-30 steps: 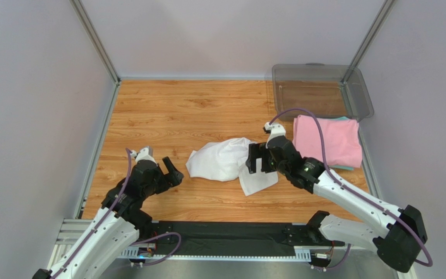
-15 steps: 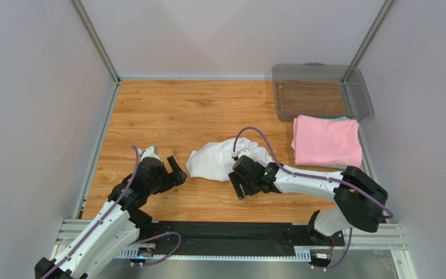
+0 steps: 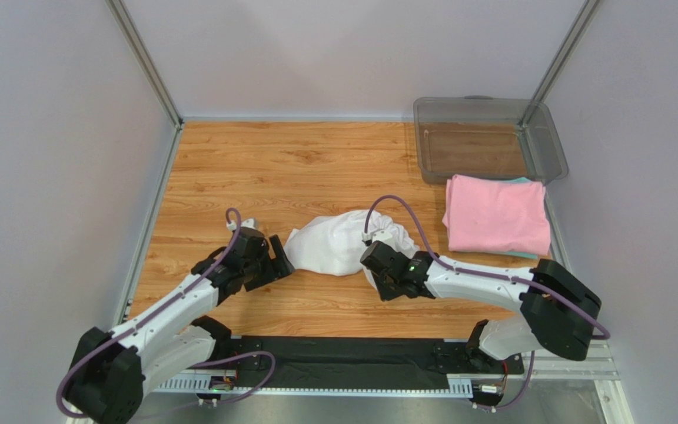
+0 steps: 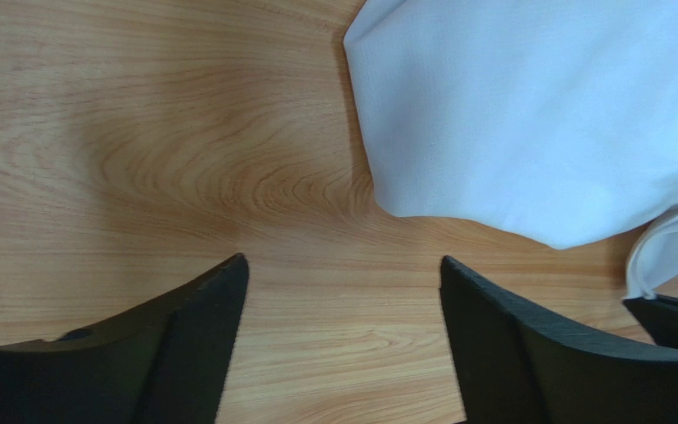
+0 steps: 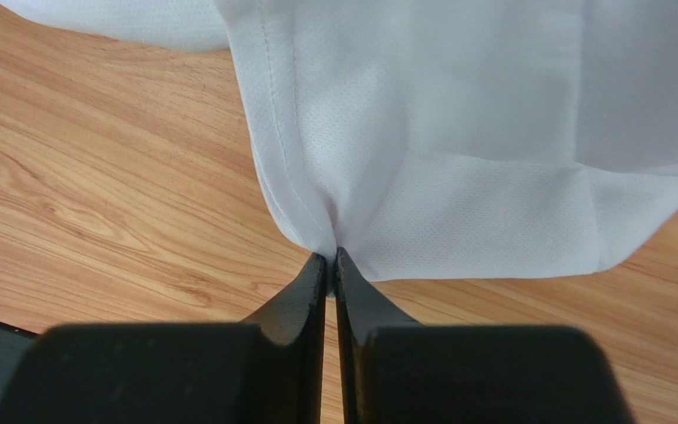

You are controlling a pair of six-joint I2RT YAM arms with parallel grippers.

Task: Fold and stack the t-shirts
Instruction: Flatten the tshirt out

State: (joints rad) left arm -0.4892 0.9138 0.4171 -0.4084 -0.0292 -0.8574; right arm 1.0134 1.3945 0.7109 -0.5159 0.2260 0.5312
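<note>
A wooden table top point(image 3: 316, 168) with a light oak grain is filling the floor of the cell. A clear plastic bin point(image 3: 556, 148) is sitting at its far right corner, the wood showing through its bottom. Grey wall panels point(image 3: 51, 177) are closing in the left, far and right sides, with aluminium posts point(image 3: 144, 62) rising at the far corners. A black strip point(image 3: 351, 358) is running along the near edge.

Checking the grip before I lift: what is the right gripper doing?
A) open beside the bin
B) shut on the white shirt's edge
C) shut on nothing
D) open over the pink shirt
B: the right wrist view shows the right gripper with its jaws closed on a hemmed fold of the white t-shirt.
</note>
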